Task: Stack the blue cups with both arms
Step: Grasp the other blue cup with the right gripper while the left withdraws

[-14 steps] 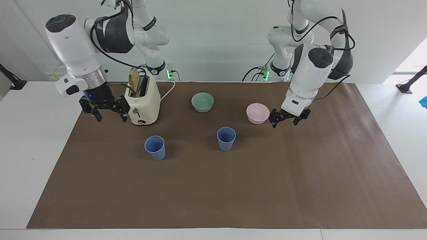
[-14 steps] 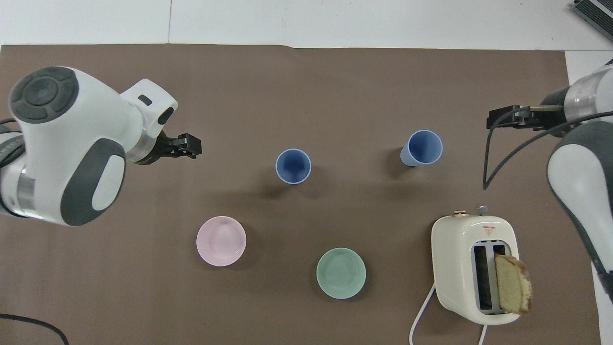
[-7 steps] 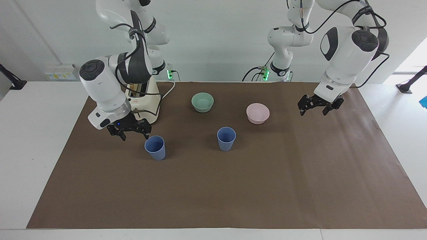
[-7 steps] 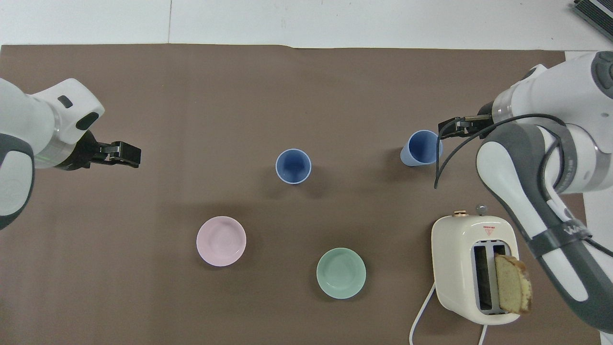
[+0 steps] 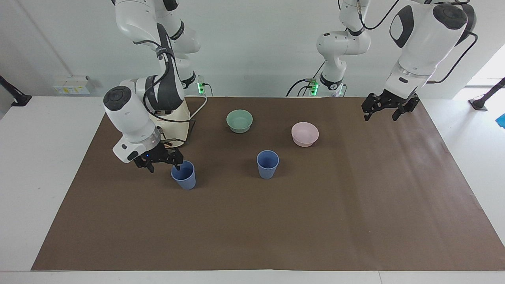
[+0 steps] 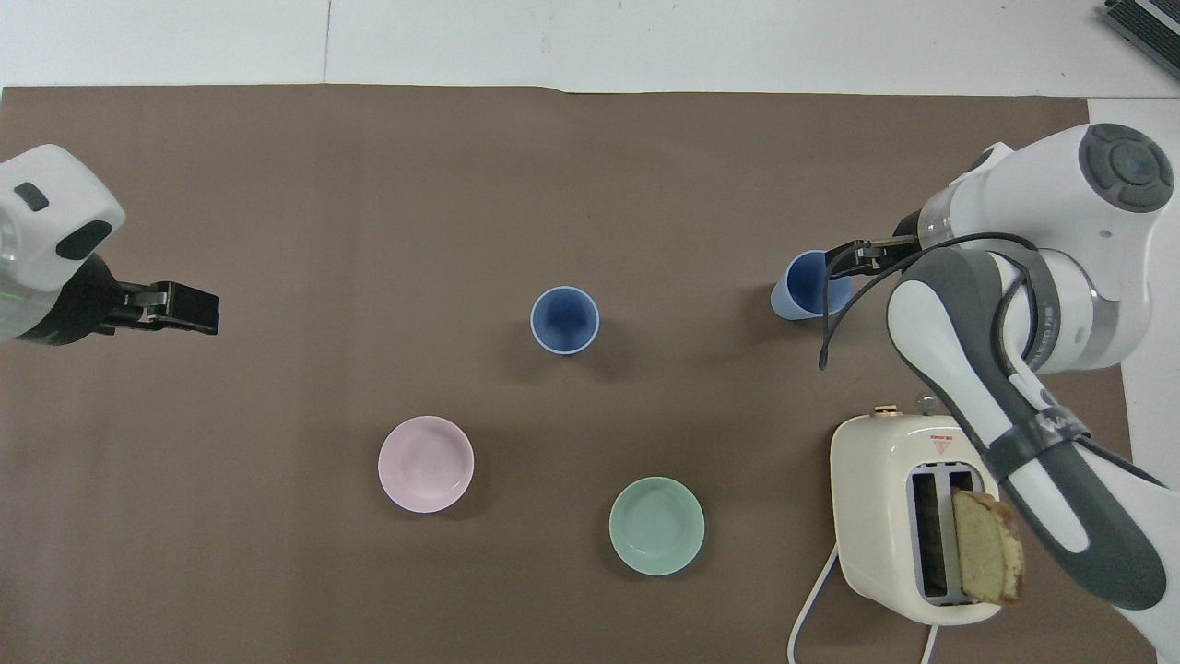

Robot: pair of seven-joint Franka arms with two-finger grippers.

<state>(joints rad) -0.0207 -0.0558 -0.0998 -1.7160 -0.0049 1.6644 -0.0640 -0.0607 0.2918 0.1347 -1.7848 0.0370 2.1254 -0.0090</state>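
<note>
Two blue cups stand upright on the brown mat. One cup (image 5: 184, 178) is toward the right arm's end, also in the overhead view (image 6: 800, 293). The other cup (image 5: 267, 164) is mid-table, also in the overhead view (image 6: 564, 319). My right gripper (image 5: 165, 165) is open and still above the first cup, with its fingers not yet at the rim. In the overhead view the right gripper (image 6: 843, 258) overlaps that cup's rim. My left gripper (image 5: 380, 115) is open, empty and raised over the mat's left-arm end, and shows in the overhead view (image 6: 189, 309).
A cream toaster (image 6: 908, 516) with a bread slice (image 6: 986, 558) stands nearer the robots than the first cup. A green bowl (image 5: 239, 120) and a pink bowl (image 5: 305, 133) sit nearer the robots than the middle cup.
My right gripper came down from beside the toaster toward the blue cup's rim. My left gripper rose and swung away from the pink bowl toward its own end of the table.
</note>
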